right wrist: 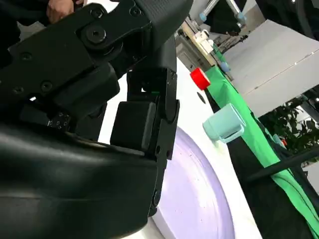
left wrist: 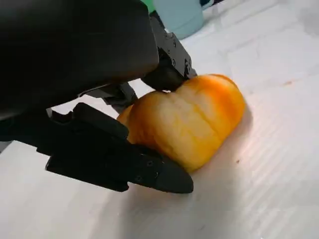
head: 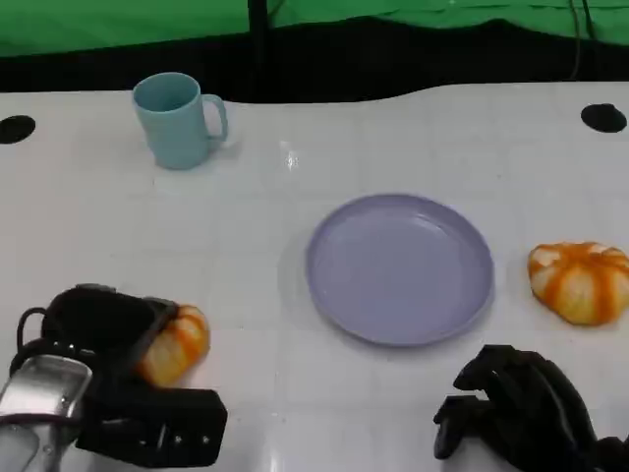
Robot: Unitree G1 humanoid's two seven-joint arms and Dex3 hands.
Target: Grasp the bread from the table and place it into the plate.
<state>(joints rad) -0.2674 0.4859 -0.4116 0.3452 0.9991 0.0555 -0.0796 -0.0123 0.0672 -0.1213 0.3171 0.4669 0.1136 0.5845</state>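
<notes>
At the lower left of the head view we see our left hand (head: 108, 379) grasping one bread roll (head: 175, 344), which sits on the white bench (head: 246, 246); in the left wrist view black fingers (left wrist: 149, 172) press against the roll (left wrist: 187, 127) from both sides while it rests on the bench. At the lower right our right hand (head: 526, 403) lies with its fingers curled in, holding nothing, just near the front edge of the lavender plate (head: 398, 267). The plate sits in the middle of the frame, bare. A second bread roll (head: 582, 281) lies at the right edge, just beside the plate and apart from it. Farthest off, at the upper left, stands a light blue mug (head: 179, 120).
</notes>
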